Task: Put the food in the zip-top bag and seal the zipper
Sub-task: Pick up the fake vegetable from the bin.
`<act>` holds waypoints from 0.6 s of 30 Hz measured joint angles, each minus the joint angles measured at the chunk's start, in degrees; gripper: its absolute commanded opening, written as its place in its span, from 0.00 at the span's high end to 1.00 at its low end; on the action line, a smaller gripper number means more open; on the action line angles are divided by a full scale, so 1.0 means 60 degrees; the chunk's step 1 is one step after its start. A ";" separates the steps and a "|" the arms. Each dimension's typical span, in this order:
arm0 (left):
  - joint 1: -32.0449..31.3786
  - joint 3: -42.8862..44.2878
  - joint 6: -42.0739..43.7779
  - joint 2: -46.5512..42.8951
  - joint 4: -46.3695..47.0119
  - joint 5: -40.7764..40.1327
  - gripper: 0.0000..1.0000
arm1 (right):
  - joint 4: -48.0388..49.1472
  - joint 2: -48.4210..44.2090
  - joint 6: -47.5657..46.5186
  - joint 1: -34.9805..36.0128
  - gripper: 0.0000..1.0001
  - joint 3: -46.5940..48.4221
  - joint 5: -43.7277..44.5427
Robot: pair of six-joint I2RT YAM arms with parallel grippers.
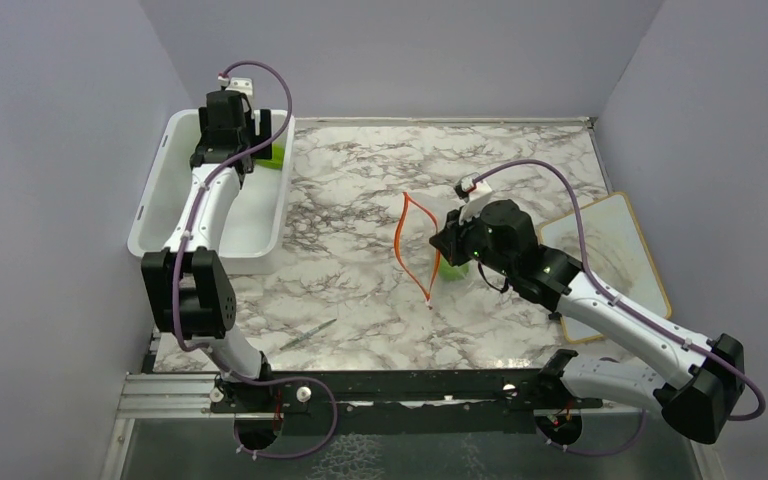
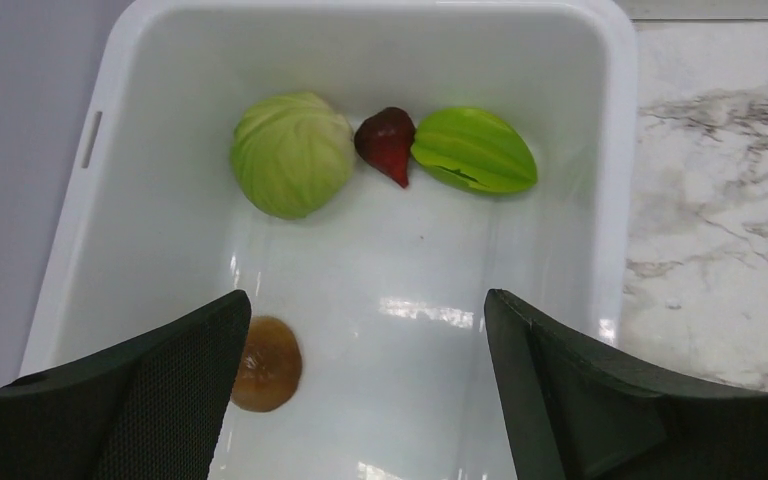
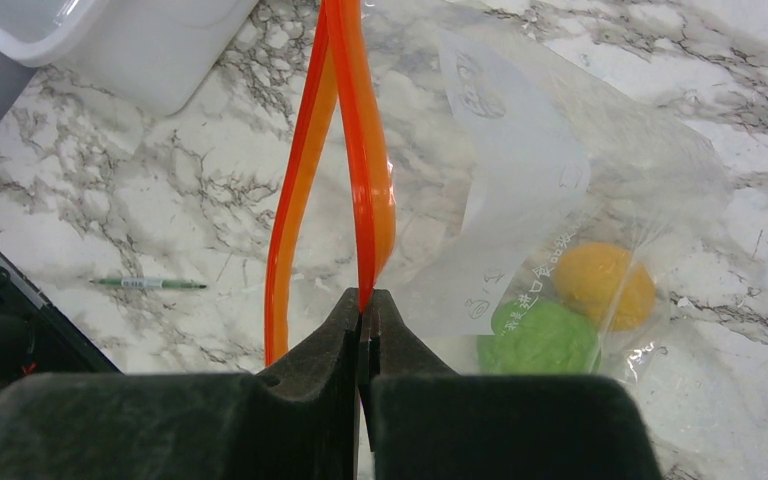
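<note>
My left gripper (image 2: 365, 330) hangs open over the white tub (image 2: 615, 180). In the tub lie a pale green cabbage ball (image 2: 292, 153), a dark red piece (image 2: 388, 143), a green fruit (image 2: 475, 150) and a brown piece (image 2: 266, 364) by my left finger. My right gripper (image 3: 363, 308) is shut on the zipper (image 3: 360, 150), the orange-red strip of the clear zip-top bag (image 3: 560, 170), and holds the mouth open and upright (image 1: 415, 245). Inside the bag sit a green fruit (image 3: 538, 338) and an orange one (image 3: 605, 283).
A pen (image 1: 308, 333) lies on the marble table near the front left. A wooden-edged board (image 1: 610, 250) lies at the right under my right arm. The tub (image 1: 165, 180) stands at the far left against the wall.
</note>
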 measured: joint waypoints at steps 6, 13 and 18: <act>0.0605 0.0532 0.0302 0.1472 0.0579 -0.0368 0.09 | -0.0018 -0.0018 -0.0084 0.0000 0.99 0.0007 -0.0058; 0.1086 0.0707 0.0696 0.2758 0.1184 -0.0630 0.05 | -0.0047 -0.0055 -0.0044 0.0000 0.99 0.0007 -0.0120; 0.1286 0.1264 0.0907 0.3617 0.1610 -0.1038 0.02 | -0.0047 -0.0026 0.0029 0.0000 0.99 0.0011 -0.0251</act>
